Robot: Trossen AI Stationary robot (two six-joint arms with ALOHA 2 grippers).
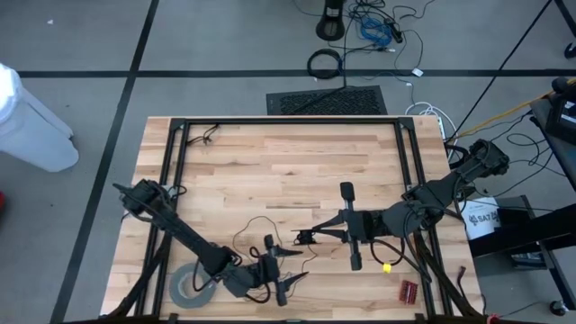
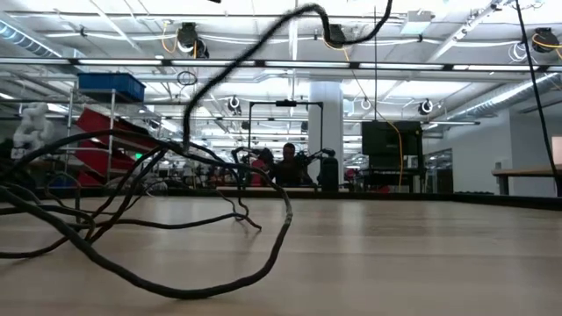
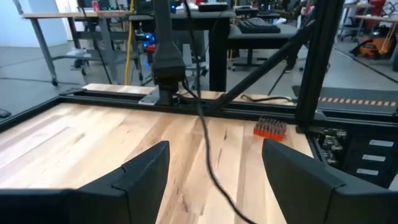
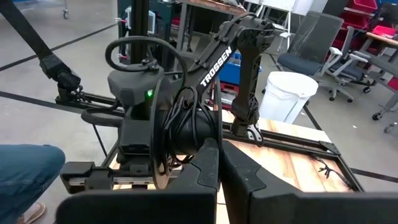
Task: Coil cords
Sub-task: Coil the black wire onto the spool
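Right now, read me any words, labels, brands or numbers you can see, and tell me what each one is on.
"TROSSEN": white letters along the left arm, seen in the right wrist view.
"SAT...": start of a dark print on the white label beside the table's right edge in the high view; the rest is too small to read.
Nothing else is legible.

The bench (image 1: 270,162) is pale wood planks, smooth with a soft sheen (grain visible); its frame (image 1: 288,120) is matt black metal; the cord (image 2: 219,285) looks dull, rubbery.
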